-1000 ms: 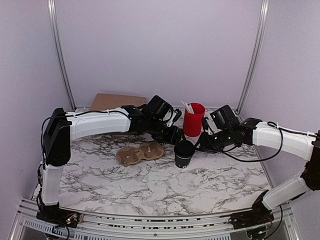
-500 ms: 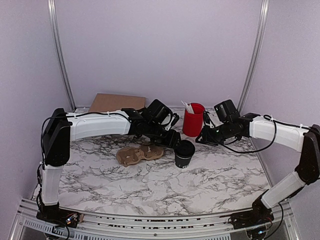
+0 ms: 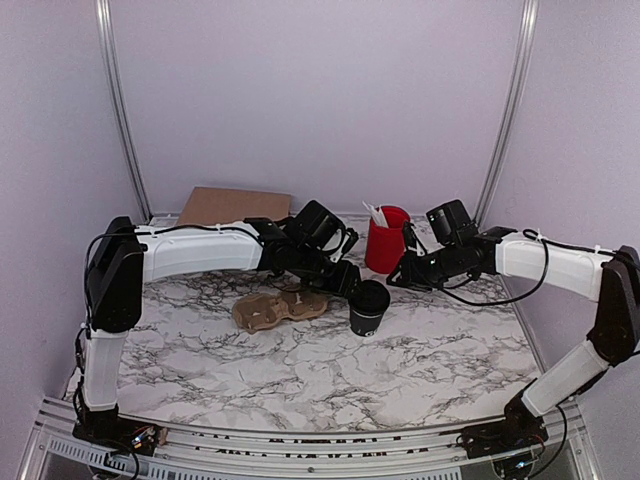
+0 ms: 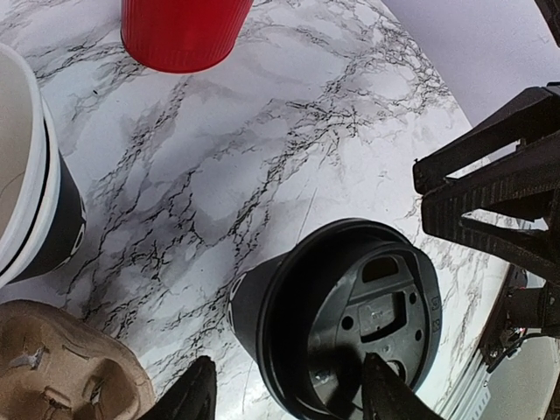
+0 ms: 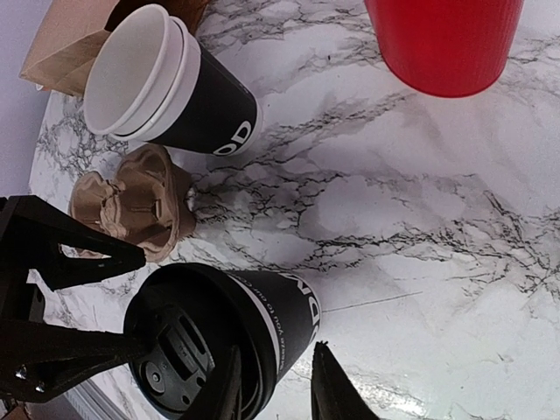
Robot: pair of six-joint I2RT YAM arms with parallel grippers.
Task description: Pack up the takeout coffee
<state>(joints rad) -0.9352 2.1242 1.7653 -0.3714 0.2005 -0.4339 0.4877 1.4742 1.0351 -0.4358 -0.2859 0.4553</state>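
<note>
Standing upright on the desk (image 3: 300, 370), the coffee (image 3: 369, 308) sits just right of the carrier (image 3: 278, 308) and nearer the arms' bases than the red cup (image 3: 387, 240), in the same spot as a second ago. The left tool (image 3: 351, 282) reaches it from the left. In its wrist view the two fingers (image 4: 194, 395) are spread to either side of the lidded cup. One overlaps the lid's rim, and a strip of desk shows between the other and the cup wall, so this tool is released, not clamped. The right tool (image 3: 398, 274) has drawn back. A second ago it hung close to the coffee's right side; now it is farther back, near the red cup's base and apart from the coffee. Its fingers stand a little apart, grasping nothing. A stack of lidless cups (image 5: 175, 87) stands beyond the carrier.
</note>
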